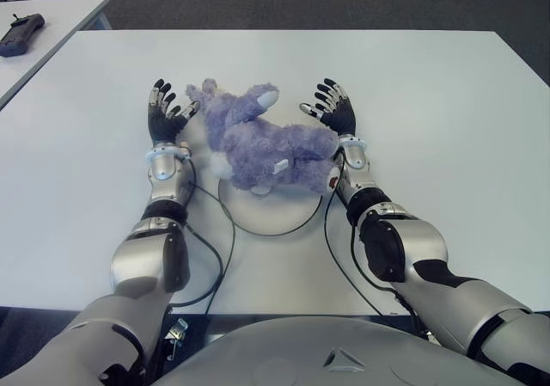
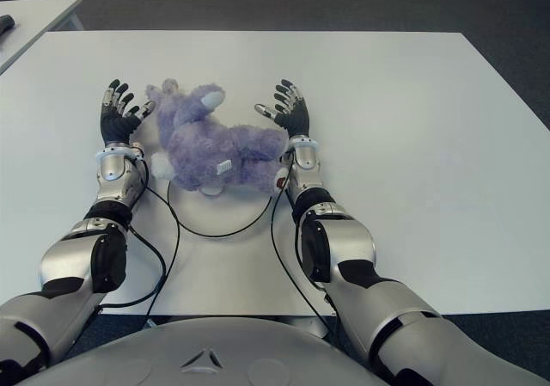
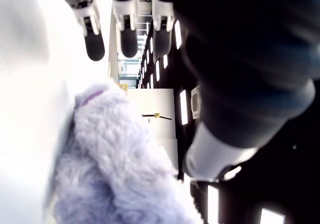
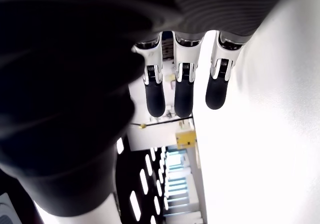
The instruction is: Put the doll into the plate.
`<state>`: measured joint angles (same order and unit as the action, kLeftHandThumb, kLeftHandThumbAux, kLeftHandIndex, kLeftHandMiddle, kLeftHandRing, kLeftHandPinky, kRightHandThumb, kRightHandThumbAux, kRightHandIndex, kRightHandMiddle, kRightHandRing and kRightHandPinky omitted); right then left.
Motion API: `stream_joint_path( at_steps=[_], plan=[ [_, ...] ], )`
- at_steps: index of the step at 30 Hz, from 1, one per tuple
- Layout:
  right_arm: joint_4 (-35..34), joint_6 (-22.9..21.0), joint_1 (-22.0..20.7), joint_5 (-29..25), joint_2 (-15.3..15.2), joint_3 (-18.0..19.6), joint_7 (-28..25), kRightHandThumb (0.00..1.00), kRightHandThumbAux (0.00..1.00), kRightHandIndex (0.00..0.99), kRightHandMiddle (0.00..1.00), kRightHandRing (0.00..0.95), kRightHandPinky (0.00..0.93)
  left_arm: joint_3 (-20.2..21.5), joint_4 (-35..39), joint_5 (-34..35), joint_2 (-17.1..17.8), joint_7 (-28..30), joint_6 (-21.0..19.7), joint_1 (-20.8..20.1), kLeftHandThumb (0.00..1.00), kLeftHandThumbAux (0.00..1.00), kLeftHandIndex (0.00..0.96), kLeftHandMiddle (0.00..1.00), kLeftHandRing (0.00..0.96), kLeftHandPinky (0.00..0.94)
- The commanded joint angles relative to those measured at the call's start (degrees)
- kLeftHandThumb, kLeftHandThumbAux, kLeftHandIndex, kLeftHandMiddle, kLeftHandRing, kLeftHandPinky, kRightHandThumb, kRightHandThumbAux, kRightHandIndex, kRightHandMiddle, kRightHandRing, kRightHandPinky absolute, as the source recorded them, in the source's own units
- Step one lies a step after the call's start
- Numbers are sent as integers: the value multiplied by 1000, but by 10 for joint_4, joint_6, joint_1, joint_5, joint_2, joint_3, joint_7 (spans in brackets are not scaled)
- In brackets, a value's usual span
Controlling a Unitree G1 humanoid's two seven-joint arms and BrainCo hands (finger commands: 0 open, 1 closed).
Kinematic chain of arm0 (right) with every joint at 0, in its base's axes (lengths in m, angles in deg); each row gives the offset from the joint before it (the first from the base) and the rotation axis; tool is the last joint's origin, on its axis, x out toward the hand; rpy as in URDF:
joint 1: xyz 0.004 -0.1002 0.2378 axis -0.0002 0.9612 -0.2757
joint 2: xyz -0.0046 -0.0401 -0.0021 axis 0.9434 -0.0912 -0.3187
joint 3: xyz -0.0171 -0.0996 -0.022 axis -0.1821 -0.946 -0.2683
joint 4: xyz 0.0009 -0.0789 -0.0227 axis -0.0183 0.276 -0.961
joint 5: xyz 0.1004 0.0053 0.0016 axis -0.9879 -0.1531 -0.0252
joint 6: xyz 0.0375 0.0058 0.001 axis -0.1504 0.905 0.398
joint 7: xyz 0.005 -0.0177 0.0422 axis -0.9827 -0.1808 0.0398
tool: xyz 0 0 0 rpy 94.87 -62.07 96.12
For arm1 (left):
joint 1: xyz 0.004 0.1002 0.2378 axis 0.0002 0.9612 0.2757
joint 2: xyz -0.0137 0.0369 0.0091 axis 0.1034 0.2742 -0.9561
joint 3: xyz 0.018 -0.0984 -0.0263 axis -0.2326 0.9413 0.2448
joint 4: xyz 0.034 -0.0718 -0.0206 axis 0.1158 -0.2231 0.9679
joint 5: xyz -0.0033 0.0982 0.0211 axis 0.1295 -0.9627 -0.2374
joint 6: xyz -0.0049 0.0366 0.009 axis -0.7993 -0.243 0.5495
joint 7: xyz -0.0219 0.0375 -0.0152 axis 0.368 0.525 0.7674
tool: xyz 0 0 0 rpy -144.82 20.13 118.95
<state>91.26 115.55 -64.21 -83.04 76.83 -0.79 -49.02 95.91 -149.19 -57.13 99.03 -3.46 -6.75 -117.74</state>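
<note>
My two hands flank a purple plush doll (image 1: pixel 258 141) lying on its side across a round white plate (image 1: pixel 273 216) on the white table (image 1: pixel 447 145) in front of me. The doll's body covers the far part of the plate, while its head and one pale-tipped limb reach past the plate's far-left edge toward the far side of the table. My left hand (image 1: pixel 165 115) shows just to the left of the doll's head, fingers (image 3: pixel 129 39) spread and straight, grasping nothing; its wrist view shows purple fur close beside the palm. My right hand (image 1: pixel 332 109) shows just to the right of the doll, near its legs, its fingers (image 4: pixel 184 92) likewise extended and released, with only bare table beyond them. Black cables (image 1: pixel 225 231) loop from both forearms across the near table edge. A dark handheld device (image 1: pixel 21 33) lies on a second table at far left.
</note>
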Motion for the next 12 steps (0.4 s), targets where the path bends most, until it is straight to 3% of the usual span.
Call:
stream_joint_path(
  at_steps=[1, 12],
  plan=[
    [57, -36, 132, -12, 62, 12, 6, 36, 933, 131, 180, 170, 183, -3, -84, 5, -89, -13, 1, 177, 97, 889, 93, 113, 108, 149],
    [57, -34, 133, -12, 63, 12, 4, 33, 924, 129, 174, 166, 179, -2, -84, 5, -89, -11, 4, 179, 96, 876, 97, 116, 109, 146]
  ],
)
